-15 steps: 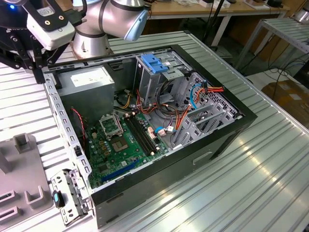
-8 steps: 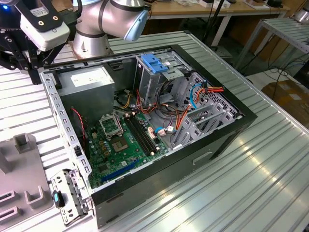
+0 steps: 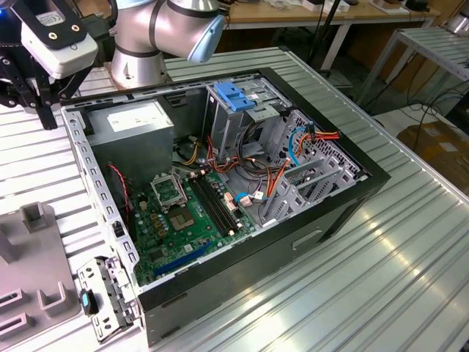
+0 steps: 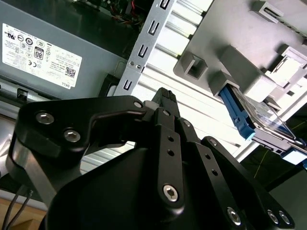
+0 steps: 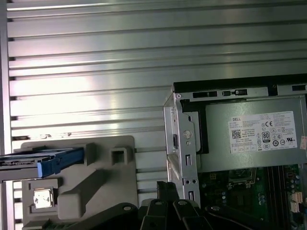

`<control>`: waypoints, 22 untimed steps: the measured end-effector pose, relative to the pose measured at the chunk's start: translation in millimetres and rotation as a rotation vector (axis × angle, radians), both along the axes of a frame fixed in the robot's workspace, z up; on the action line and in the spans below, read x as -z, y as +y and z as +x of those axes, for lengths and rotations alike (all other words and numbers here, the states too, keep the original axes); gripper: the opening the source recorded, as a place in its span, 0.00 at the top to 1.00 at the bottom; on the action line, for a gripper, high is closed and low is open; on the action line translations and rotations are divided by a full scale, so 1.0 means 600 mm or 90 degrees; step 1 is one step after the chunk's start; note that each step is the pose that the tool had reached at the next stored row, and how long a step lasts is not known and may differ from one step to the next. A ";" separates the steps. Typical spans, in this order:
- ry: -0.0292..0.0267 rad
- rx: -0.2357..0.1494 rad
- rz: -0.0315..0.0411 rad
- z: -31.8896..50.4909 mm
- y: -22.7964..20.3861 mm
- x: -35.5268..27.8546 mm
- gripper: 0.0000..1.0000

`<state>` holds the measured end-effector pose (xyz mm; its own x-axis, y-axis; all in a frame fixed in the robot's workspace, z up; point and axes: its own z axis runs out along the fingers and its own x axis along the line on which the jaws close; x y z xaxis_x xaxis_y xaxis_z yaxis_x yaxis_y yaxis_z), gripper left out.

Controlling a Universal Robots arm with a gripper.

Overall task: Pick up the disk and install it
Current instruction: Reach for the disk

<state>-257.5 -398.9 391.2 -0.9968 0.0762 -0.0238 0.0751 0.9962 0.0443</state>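
First wrist view: gripper [image 5: 165, 188] closed, empty, above bench [image 5: 96, 48], between disk [image 5: 48, 160] in grey holder [image 5: 115, 184] and case [image 5: 184, 129]. My read: open wide and square up to disk's long sides before gripping.

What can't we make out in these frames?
1. disk: in the first wrist view, cut off by the picture's edge. In the second wrist view it sits at a steep angle, with one end inside the grey holder.
2. drive cage bay: in the exterior view, hidden by its blue top and walls.
3. table under the gripper: in the second wrist view, blocked by the gripper's body.
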 end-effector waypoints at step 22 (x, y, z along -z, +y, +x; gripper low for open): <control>0.0000 0.000 0.0000 -0.022 0.0000 0.001 0.89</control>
